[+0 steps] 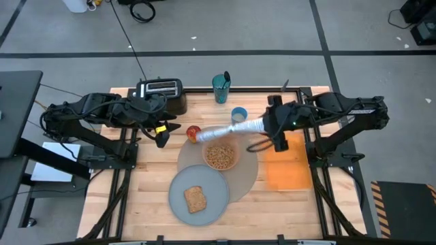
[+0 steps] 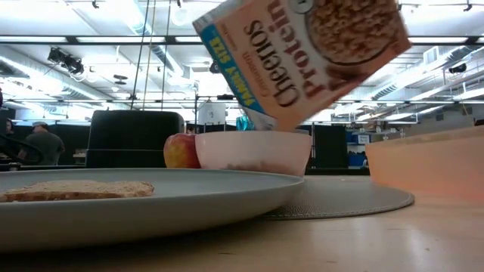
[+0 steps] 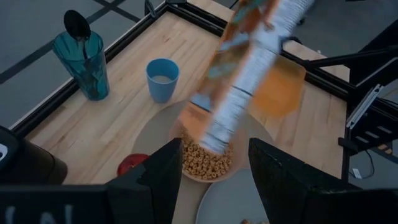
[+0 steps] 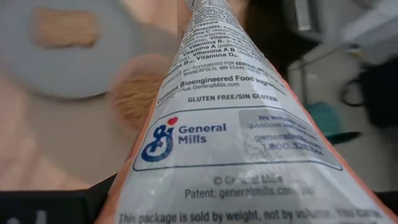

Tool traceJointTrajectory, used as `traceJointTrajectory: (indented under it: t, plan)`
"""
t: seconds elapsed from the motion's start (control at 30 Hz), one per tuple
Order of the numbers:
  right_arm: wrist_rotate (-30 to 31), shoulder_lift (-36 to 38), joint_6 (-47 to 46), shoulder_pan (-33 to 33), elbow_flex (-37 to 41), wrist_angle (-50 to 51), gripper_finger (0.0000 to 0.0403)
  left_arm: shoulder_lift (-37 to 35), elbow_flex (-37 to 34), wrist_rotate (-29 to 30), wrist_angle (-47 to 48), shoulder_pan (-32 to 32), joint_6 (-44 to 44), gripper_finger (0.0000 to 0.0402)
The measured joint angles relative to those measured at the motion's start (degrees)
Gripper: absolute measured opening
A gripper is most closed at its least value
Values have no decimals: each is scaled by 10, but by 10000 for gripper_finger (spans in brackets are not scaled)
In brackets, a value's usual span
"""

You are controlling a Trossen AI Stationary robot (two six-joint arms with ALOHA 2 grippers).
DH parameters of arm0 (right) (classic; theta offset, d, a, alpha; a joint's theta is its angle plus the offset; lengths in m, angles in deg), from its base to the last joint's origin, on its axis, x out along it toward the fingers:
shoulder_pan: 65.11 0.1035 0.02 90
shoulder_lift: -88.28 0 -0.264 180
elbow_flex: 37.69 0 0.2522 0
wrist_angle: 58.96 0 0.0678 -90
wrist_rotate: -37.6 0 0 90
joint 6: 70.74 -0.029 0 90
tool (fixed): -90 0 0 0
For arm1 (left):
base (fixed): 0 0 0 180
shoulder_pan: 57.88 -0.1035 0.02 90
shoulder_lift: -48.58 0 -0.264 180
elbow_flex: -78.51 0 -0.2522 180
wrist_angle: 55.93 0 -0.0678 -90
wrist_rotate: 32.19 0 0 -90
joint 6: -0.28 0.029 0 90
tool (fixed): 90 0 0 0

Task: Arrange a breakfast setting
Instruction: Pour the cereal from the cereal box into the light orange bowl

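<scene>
A pink bowl [image 1: 220,157] holding cereal [image 3: 205,163] sits on the round grey-beige placemat [image 1: 246,178]. Above it slants a cereal box [image 1: 231,129], with my right gripper [image 1: 274,127] shut on it. The box's lower end [image 2: 265,119] hangs just over the bowl's rim. A grey plate [image 1: 178,187] with a toast slice [image 1: 195,199] overlaps the placemat's near left. The red apple [image 1: 193,132] and the light-blue cup [image 1: 239,114] stand beyond the bowl. My left gripper [image 3: 214,186] hovers open left of the apple, with nothing between its fingers. My right gripper pinches the cereal box near its raised end [image 4: 186,186], one finger [image 4: 93,200] on each broad face, the narrow printed side facing up. The fingers come from the table's right, slanting down. The box is lifted clear and tilts down to the left over the bowl.
A black toaster [image 1: 161,92] stands at the far left edge. A teal tumbler [image 1: 221,88] with a spoon [image 3: 76,25] in it is at the far middle. An orange tray [image 1: 286,167] lies right of the placemat. Bare wood shows at the near left and near right.
</scene>
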Motion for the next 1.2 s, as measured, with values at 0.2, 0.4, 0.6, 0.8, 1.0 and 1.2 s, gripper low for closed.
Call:
traceJointTrajectory:
  t: [0.2,0.4,0.6,0.8,1.0,1.2]
  plan:
    - [-37,-10,14,1,0,-22,231,0,0,1,0,0,0,192]
    - [-30,-10,10,0,0,-26,231,0,0,1,0,0,-11,192]
    - [-62,-10,4,1,0,-37,231,0,0,1,0,0,-11,192]
    - [-71,-10,-6,1,0,-15,231,0,0,1,0,0,-13,192]
    - [-71,-2,-28,5,0,3,231,0,0,2,0,0,-14,192]
    - [-62,26,-61,6,0,23,231,0,0,2,0,0,-14,192]
